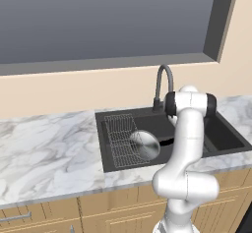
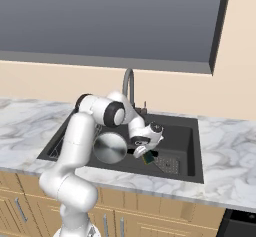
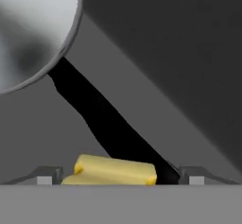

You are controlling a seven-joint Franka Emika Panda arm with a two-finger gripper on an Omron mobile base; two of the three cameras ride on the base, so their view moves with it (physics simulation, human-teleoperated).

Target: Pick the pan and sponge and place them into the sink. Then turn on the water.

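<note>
We list one marble counter (image 1: 44,153), running under the window. Set into it we find one sink (image 1: 224,139), a dark rectangular basin. Its contents, from left:

- One wire rack (image 1: 120,138) against the basin's left side.
- One pan (image 1: 144,145), round and silvery, resting against the rack, its black handle (image 1: 166,141) pointing right across the basin floor. In the hand view we see the pan's rim at upper left and the handle running diagonally down to the fingers.
- One sponge (image 2: 148,157), yellow with a green face, low inside the basin just right of the pan, above the drain grid (image 2: 170,164).

One faucet (image 1: 164,82) arches behind the basin.

One gripper (image 2: 145,155) reaches down into the sink; we see the sponge's yellow body lying between its two tips, which are open. We cannot tell whether the sponge touches the basin floor.
</note>
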